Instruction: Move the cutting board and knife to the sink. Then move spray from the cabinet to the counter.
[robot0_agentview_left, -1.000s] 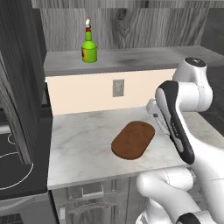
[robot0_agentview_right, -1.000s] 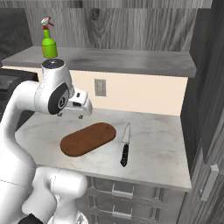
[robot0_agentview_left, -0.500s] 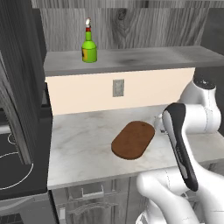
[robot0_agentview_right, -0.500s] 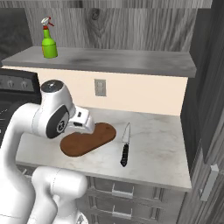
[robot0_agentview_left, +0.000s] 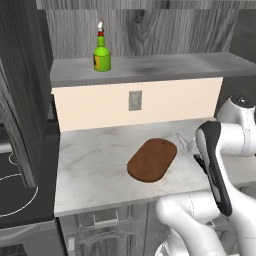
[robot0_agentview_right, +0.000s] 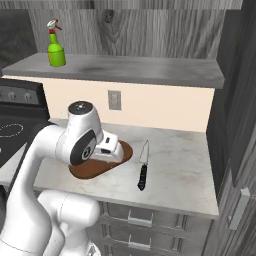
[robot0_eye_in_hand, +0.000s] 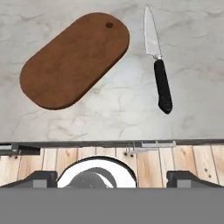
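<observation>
The reddish-brown cutting board lies flat on the marble counter, its small hole at the far end. Just right of it lies the knife, black handle toward the counter's front edge, apart from the board. My gripper hangs above the front edge, open, with nothing between its fingertips. In the right base view my hand covers part of the cutting board, beside the knife. The green spray stands upright on the cabinet shelf. The sink is out of view.
A black stovetop adjoins the counter on the left. A wall outlet sits behind the cutting board. Grey drawer fronts run below the counter, and a tall dark cabinet closes off the right side.
My arm has folded down and drawn back toward the counter's front edge, bringing the hand lower over the board. Board, knife and spray have not moved.
</observation>
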